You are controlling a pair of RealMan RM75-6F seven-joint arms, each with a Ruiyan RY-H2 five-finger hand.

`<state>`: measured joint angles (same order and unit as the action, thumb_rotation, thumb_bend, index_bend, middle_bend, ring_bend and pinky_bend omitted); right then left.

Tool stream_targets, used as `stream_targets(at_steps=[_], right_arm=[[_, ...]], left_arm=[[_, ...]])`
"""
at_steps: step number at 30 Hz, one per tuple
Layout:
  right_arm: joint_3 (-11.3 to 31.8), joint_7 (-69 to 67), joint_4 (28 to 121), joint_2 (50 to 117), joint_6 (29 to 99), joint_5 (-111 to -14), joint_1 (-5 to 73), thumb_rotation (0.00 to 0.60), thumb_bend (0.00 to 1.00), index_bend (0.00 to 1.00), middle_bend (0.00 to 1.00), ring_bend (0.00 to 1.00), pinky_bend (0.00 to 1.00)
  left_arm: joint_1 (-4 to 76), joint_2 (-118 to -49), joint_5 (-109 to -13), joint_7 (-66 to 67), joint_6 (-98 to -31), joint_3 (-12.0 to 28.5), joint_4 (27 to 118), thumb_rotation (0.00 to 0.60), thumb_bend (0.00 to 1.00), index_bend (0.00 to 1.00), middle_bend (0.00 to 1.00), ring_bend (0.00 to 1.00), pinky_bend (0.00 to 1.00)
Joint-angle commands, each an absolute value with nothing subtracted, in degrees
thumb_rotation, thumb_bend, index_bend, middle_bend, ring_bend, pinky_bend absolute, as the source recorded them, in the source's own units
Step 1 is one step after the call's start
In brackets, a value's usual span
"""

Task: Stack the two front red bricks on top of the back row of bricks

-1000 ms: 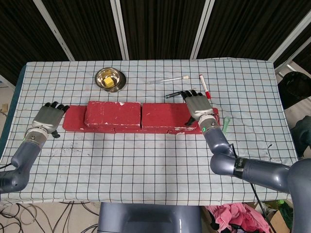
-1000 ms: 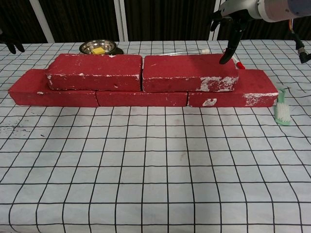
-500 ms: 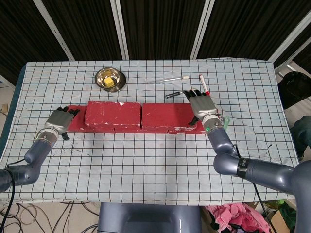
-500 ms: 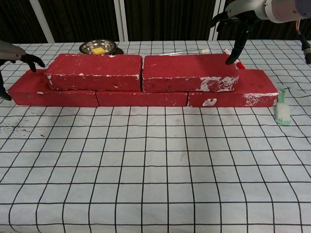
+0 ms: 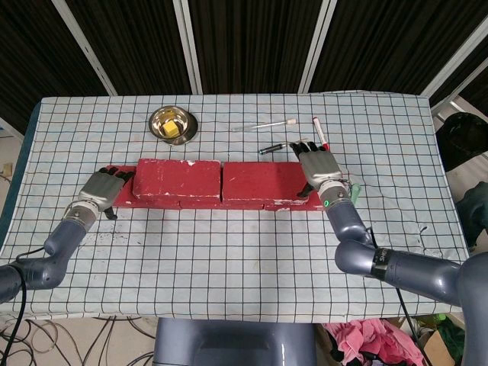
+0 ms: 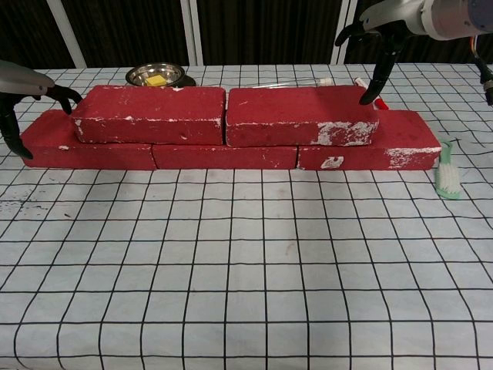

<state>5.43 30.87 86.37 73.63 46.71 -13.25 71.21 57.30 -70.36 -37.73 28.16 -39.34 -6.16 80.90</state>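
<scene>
Five red bricks: three in the bottom row (image 6: 224, 156), two stacked on top (image 6: 150, 113). One steel bowl (image 5: 173, 123), holding one yellow block (image 5: 170, 130). One test tube (image 5: 264, 125). One red marker (image 5: 320, 136). One black pen (image 5: 272, 148). One green brush (image 6: 447, 172). Two hands: left (image 5: 101, 189), right (image 5: 318, 170). One checked cloth (image 5: 244, 252).

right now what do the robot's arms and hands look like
Both arms are smooth grey-blue tubes with rounded joints. The left hand and right hand have silver-grey metal backs and black fingers. A small green light glows at the right wrist, and a dark band rings the right forearm.
</scene>
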Motion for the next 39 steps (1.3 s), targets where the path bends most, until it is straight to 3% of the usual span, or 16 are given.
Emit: stream_targets(at_steps=[1, 21, 27, 35, 39], right_arm=[[5.59, 30.99, 86.34, 73.68, 46.81, -13.3, 71.14, 0.6, 0.0, 0.02, 0.05, 0.0, 0.11], [6.54, 32.2, 86.19, 74.12, 46.92, -12.76, 70.07, 0.6, 0.0, 0.02, 0.05, 0.0, 0.11], [6.91, 32.33, 86.44, 73.96, 46.91, -12.88, 69.83, 0.6, 0.0, 0.02, 0.05, 0.0, 0.11], [7.68, 31.78, 88.11, 72.03, 47.56, -13.38, 69.04, 0.6, 0.0, 0.02, 0.05, 0.0, 0.11], [7.69, 30.94, 90.57, 68.33, 49.25, -15.1, 67.32, 0.6, 0.0, 0.02, 0.05, 0.0, 0.11]], left_arm=[[57.24, -70.24, -37.95, 28.0, -39.35, -5.95, 81.13, 0.6, 0.1, 0.05, 0.14, 0.05, 0.12], [56.75, -69.74, -39.74, 28.0, -39.66, -4.98, 82.55, 0.6, 0.1, 0.05, 0.14, 0.05, 0.12], [56.68, -68.59, -39.09, 28.97, -40.51, -5.28, 83.8, 0.6, 0.1, 0.11, 0.14, 0.05, 0.12], [55.47, -61.69, -35.86, 29.54, -44.94, -5.35, 92.24, 0.6, 0.1, 0.11, 0.14, 0.04, 0.12], [53.15, -57.62, -40.07, 25.93, -49.08, -3.47, 97.75, 0.6, 0.1, 0.11, 0.14, 0.04, 0.12]])
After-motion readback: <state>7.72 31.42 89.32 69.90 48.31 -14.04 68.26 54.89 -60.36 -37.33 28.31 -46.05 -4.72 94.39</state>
